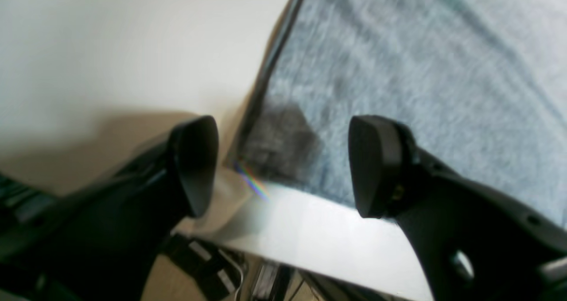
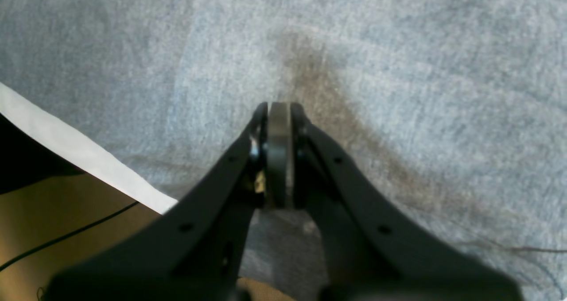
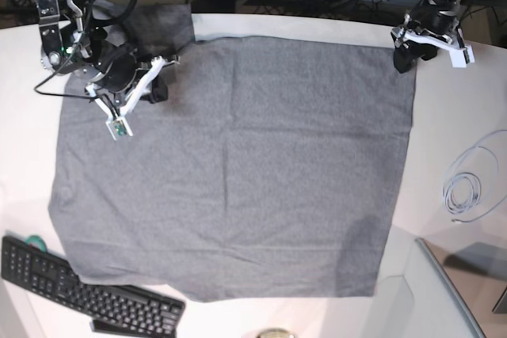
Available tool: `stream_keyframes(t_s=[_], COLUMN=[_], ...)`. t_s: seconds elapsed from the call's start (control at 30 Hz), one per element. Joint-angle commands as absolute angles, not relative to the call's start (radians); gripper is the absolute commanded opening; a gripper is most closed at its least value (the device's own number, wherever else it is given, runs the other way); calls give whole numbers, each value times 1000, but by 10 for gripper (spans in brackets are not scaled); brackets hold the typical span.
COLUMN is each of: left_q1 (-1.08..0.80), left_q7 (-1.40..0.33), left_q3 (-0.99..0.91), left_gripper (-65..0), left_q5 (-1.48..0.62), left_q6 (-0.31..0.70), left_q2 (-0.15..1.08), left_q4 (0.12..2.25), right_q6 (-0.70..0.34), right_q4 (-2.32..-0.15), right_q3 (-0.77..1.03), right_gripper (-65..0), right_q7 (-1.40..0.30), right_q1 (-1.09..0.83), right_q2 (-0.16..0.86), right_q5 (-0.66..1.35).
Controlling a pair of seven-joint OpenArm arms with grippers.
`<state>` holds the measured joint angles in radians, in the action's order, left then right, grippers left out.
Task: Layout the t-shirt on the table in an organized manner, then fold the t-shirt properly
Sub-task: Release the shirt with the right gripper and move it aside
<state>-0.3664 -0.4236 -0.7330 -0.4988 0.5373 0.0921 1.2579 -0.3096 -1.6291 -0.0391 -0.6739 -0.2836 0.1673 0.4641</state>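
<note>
The heather-grey t-shirt [image 3: 238, 164] lies spread flat over most of the white table [image 3: 24, 156]. My left gripper [image 1: 285, 166] is open and empty, with one finger over bare table [image 1: 110, 48] and the other over the shirt [image 1: 421, 71], at its far right corner. In the base view it sits at that corner [image 3: 402, 59]. My right gripper [image 2: 279, 110] is shut just above the shirt [image 2: 421, 71], and no fabric shows between the pads. In the base view it is over the far left part of the shirt [image 3: 161, 85].
A black keyboard [image 3: 79, 290] lies at the near left, partly under the shirt's edge. A coiled white cable [image 3: 467, 191] lies right of the shirt. A darker part of the shirt [image 3: 162, 25] lies at the far left. The table's edge [image 2: 66, 146] runs beside my right gripper.
</note>
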Motion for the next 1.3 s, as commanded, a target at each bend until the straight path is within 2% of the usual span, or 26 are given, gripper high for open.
stream_keyframes(t_s=[0.0,0.07,0.13,0.2,0.27,0.33,0.4,0.53,0.57,0.6,0.83,1.17,1.27], left_q1=[-360,-354,-352,-352,-354,-355,-360,-361,-361,-361,-363,-352,-352], left_q7=[-441,-441,-441,-441,-441,-441,-441,-443,-443,-446,-452,-449,-449], left_q3=[-731,-731,-731,-731,-731,-731,-731,-733,-733,-733,-733,-731,-731], left_gripper=[-202,-206,-258,-372,-523,-640,-650,-650,-650,-650,-650,-650,-650], left_q5=[-487,-487,-487,-487,-487,-487,-487,-487,-487,-487,-487,-363,-361], left_q6=[538,539,539,539,539,539,539,539,539,539,535,538,538], left_q2=[101,101,101,101,101,102,104,111,111,116,117,107,107], left_q4=[1247,1222,1207,1208,1208,1208,1218,1221,1228,1242,1310,1311,1313], right_q6=[-318,-318,-318,-318,-318,-318,-318,-318,-318,-318,-318,-320,-320], right_q4=[-1649,-1649,-1650,-1667,-1696,-1724,-1738,-1738,-1738,-1738,-1701,-1638,-1612], right_q3=[-35,-35,-31,28,107,196,277,410,429,446,515,501,433], right_gripper=[-630,-630,-630,-630,-623,-618,-582,-338,-288,-276,-366,-363,-363], right_q7=[-653,-650,-648,-639,-599,-568,-567,-576,-596,-622,-760,-819,-816], right_q1=[-280,-282,-285,-308,-341,-369,-390,-438,-450,-460,-472,-515,-507], right_q2=[173,173,173,166,131,111,108,111,114,116,117,117,130], right_q5=[476,476,478,478,478,478,478,478,478,478,470,470,470])
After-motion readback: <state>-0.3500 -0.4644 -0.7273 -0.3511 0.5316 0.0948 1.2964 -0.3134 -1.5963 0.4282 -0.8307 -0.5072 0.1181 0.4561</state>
